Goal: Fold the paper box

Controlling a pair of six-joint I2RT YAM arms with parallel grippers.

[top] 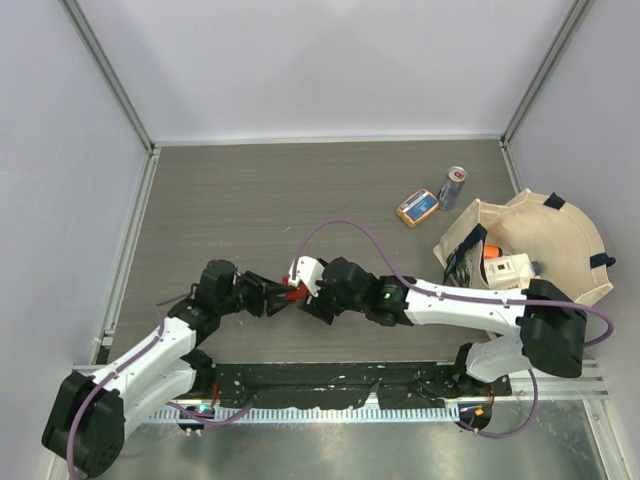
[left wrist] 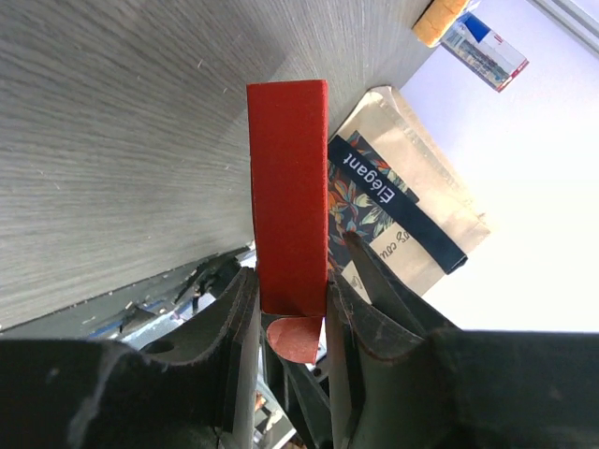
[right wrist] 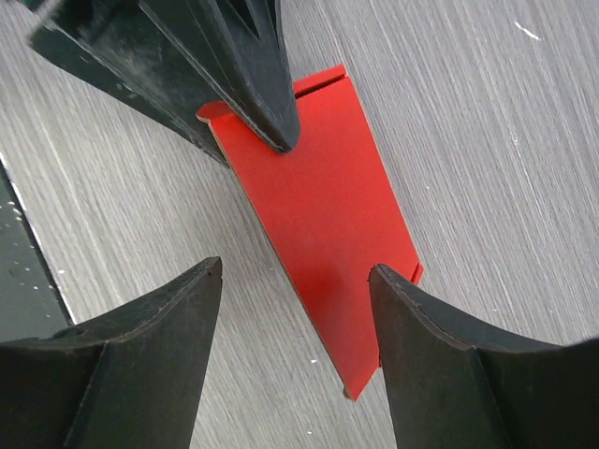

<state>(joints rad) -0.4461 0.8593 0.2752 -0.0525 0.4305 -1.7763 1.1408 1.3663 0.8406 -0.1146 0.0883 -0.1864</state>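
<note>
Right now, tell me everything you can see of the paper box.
The paper box is bright red thin card, opened up into a narrow box, with a small rounded tab at one end. The left gripper clamps that end; the open right gripper straddles the other without pinching. Contact with the table is unclear.

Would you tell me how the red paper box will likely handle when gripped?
The paper box looks opened up, with thin card walls, so probably light and bendable. Pinched at one end by the left gripper, its free end may flex. Its smooth face might slip when pushed.
</note>
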